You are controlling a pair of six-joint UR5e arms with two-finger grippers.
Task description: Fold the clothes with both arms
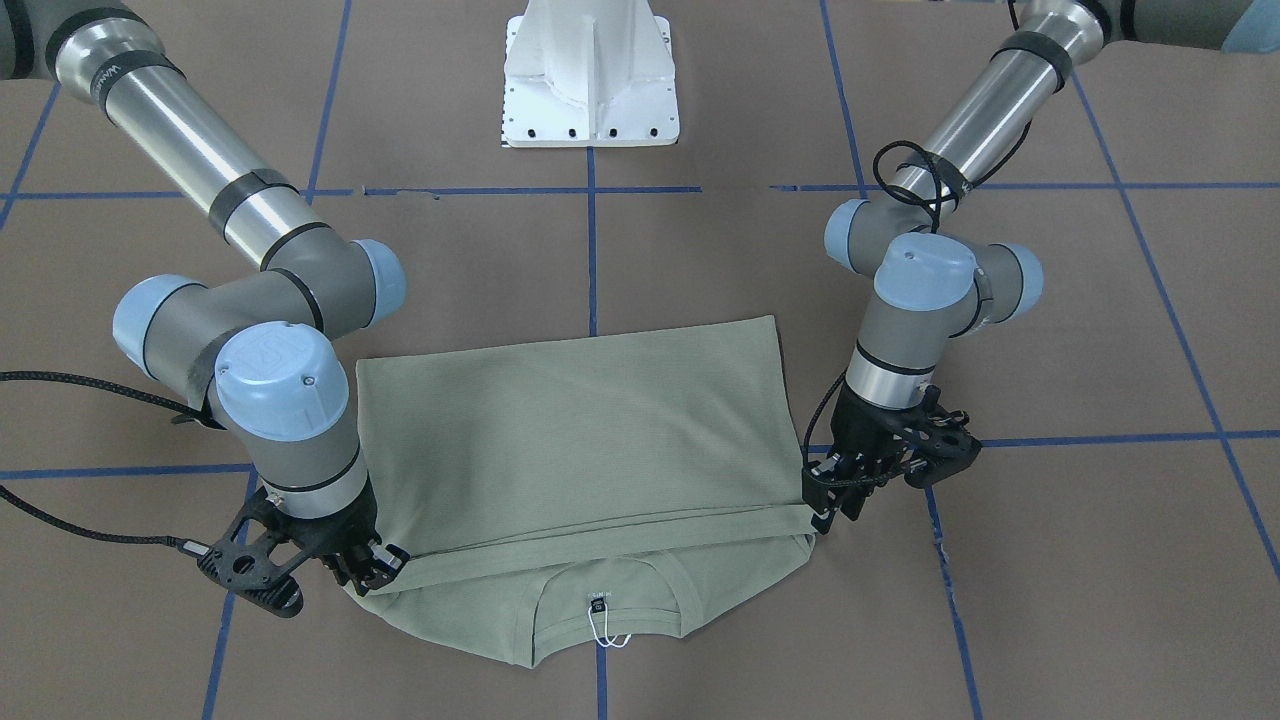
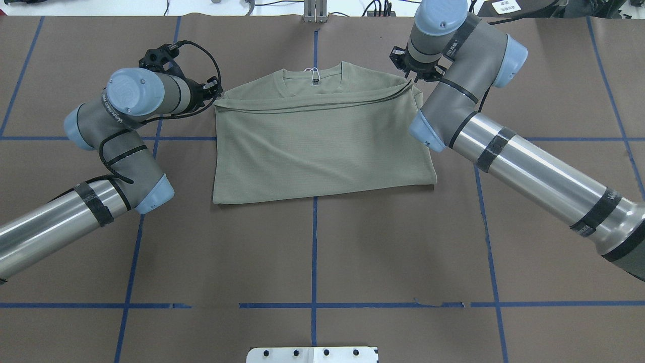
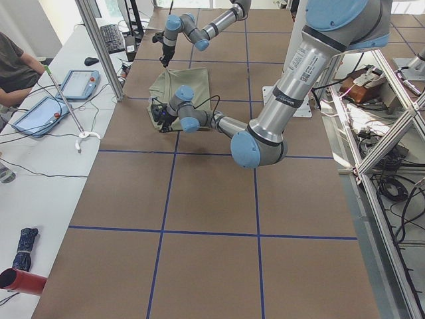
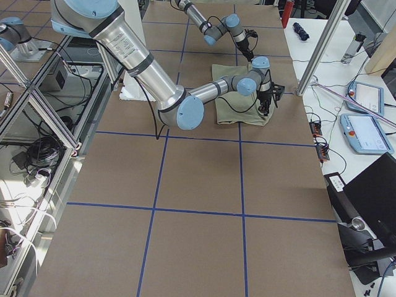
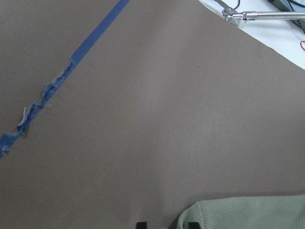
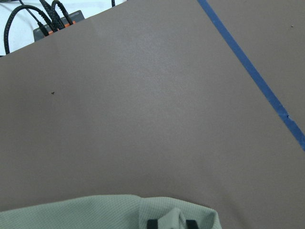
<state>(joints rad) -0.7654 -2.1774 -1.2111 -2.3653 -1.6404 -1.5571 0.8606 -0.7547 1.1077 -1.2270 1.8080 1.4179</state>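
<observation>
Brown table [image 2: 227, 252] gridded with blue tape [image 2: 313, 252] bears the shirt [image 2: 317, 146], right gripper [image 1: 385, 572] letting go of it, left gripper [image 1: 822, 518] impossible to judge.

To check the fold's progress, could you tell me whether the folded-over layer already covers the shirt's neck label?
No, the neck label lies exposed beyond the folded edge of the shirt.

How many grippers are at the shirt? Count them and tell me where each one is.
2. The left gripper is at one end of the folded-over edge of the shirt, the right gripper at the other end, both on the neckline side. None seems hidden.
</observation>
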